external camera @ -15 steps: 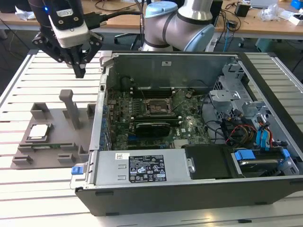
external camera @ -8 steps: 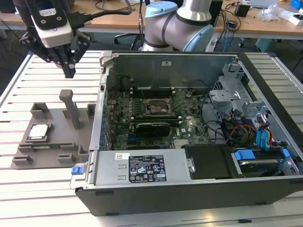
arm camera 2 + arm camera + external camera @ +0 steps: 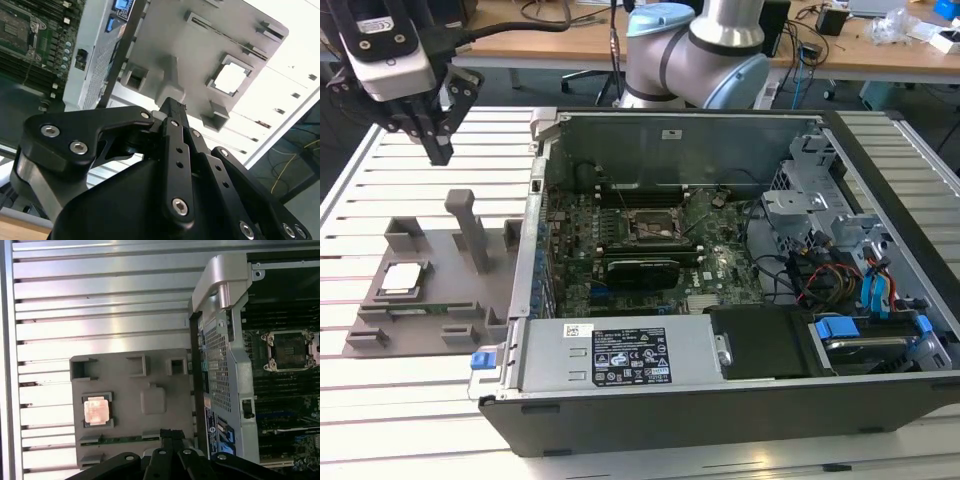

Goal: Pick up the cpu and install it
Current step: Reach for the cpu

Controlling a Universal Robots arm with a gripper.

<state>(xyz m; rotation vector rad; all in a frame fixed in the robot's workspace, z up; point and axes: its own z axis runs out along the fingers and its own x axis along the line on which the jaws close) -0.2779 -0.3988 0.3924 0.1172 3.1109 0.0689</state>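
Resting in a square pocket of the grey holder plate (image 3: pixel 440 275), at the exterior view's left of the open computer case (image 3: pixel 720 415), the cpu (image 3: pixel 402 279) shows a silvery top and pale rim. Above the plate's far edge, the gripper (image 3: pixel 441 155) hangs clenched on nothing.

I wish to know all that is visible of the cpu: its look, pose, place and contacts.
The cpu is a flat square chip with a silvery metal top plate and a pale rim. It lies flat, plate upward, in a square recess of the grey holder tray on the slatted table, at the exterior view's left of the open computer case. Only the recess seems to touch it; the gripper hangs apart from it.
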